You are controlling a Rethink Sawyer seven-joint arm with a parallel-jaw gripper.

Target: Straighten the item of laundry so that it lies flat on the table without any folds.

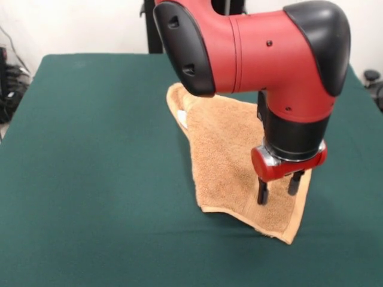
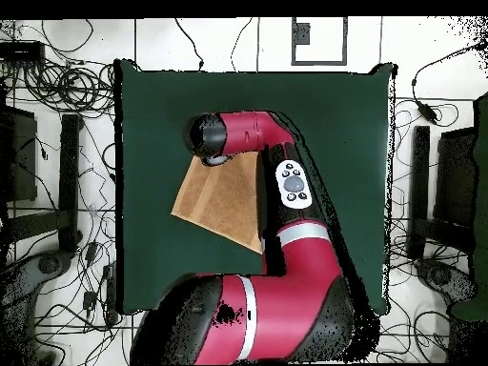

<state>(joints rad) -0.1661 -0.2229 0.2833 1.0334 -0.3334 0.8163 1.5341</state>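
Tan-orange terry towel (image 1: 230,158) on the green table (image 1: 90,167), gripper (image 1: 279,190) parked right above it.

From the front, the towel lies a bit right of the table's middle, roughly four-sided, with a woven band along its right hem and a corner pointing toward the camera. Its far end looks bunched up or folded over, and a small white label (image 1: 182,118) peeks out at the left edge there. The gripper's two dark fingers (image 1: 262,192) point straight down over the near right part of the towel, set apart with a clear gap and nothing between them. Can't tell if the tips actually touch the cloth. From overhead, the towel (image 2: 224,195) shows as a tan wedge left of the red arm (image 2: 286,238), which covers one side of it, and the gripper itself is hidden under the wrist.
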